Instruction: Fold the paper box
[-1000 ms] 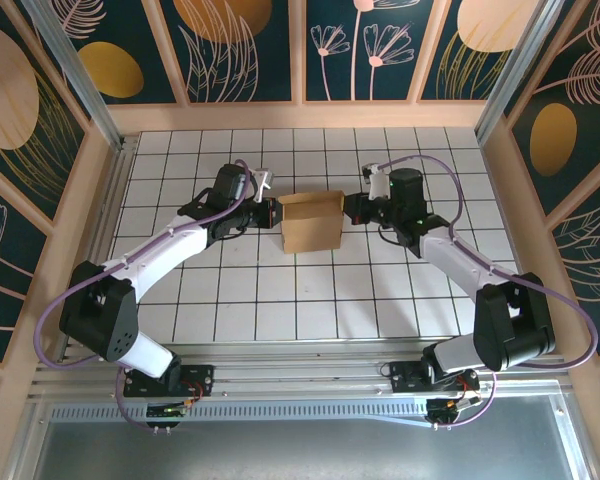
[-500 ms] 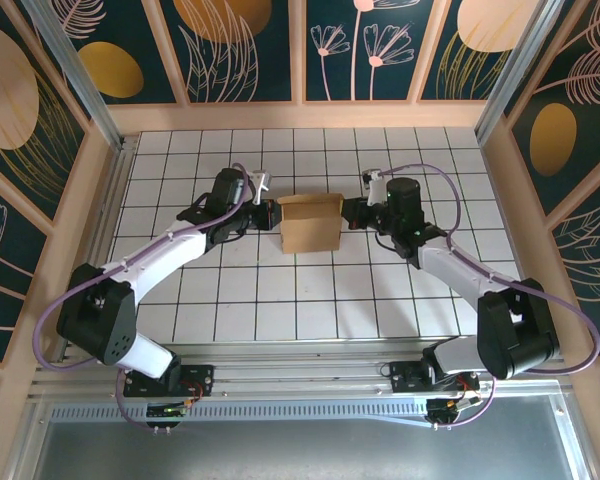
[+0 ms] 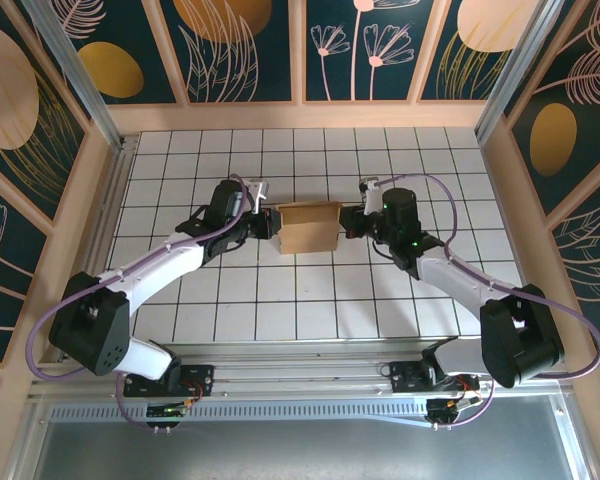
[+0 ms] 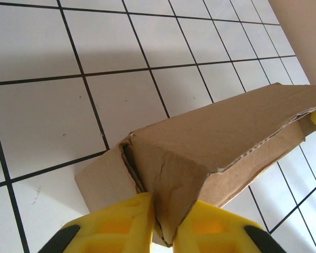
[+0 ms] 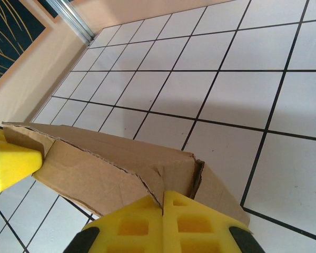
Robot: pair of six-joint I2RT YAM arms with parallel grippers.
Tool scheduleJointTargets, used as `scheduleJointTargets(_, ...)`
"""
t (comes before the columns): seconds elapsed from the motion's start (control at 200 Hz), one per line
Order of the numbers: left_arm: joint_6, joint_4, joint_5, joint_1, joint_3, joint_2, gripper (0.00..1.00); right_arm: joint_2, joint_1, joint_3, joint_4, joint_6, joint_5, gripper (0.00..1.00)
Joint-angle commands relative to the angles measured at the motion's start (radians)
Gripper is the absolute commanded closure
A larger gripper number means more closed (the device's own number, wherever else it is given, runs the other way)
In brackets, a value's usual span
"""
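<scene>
Beyond the near tiles of the white worktop (image 3: 280, 300), the left tool (image 3: 269, 222) pinches the left end of the paper box (image 3: 308, 228), its fingers closed on a folded cardboard edge. The right tool (image 3: 347, 221) clamps the opposite end likewise, with the partly folded box between them, mid-worktop.

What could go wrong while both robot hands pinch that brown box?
The box is held at its two ends by the left gripper and the right gripper. It looks wrinkled right by the left gripper, so pulling might tear it there. Each gripper pinches just a thin edge, so one end could slip out and the box might flop open.
</scene>
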Motion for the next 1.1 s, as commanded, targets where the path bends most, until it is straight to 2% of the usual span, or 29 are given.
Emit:
scheduleJointTargets(0.0, -0.026, -0.118, -0.033, -0.006, -0.061, 0.025, 0.81, 0.016, 0.038, -0.052, -0.106, -0.015, 0.001, 1.00)
scheduleJointTargets(0.085, -0.032, -0.105, -0.021, -0.007, -0.068, 0.018, 0.72, 0.016, 0.050, -0.058, -0.107, -0.022, 0.023, 0.99)
scheduleJointTargets(0.2, -0.030, -0.098, -0.016, -0.009, -0.068, -0.008, 0.67, 0.016, 0.058, -0.057, -0.101, -0.016, 0.035, 0.97)
scheduleJointTargets(0.49, -0.026, -0.021, 0.057, -0.010, -0.101, -0.113, 0.27, 0.018, 0.073, -0.025, -0.095, -0.024, 0.045, 0.97)
scheduleJointTargets(0.606, -0.049, -0.043, -0.005, -0.010, -0.104, -0.164, 0.17, 0.024, 0.079, -0.020, -0.096, -0.035, 0.054, 0.98)
scheduleJointTargets(0.706, -0.118, -0.081, -0.151, -0.009, -0.103, -0.221, 0.14, 0.027, 0.088, -0.016, -0.099, -0.042, 0.064, 0.98)
scheduleJointTargets(0.841, -0.295, -0.055, -0.320, -0.010, -0.106, -0.297, 0.15, 0.025, 0.101, -0.015, -0.100, -0.058, 0.085, 0.98)
scheduleJointTargets(0.976, -0.455, 0.011, -0.332, -0.008, -0.092, -0.302, 0.16, 0.032, 0.125, -0.012, -0.097, -0.075, 0.108, 0.98)
scheduleJointTargets(1.096, -0.548, -0.041, -0.297, -0.007, -0.026, -0.228, 0.16, 0.037, 0.134, -0.010, -0.104, -0.080, 0.127, 0.98)
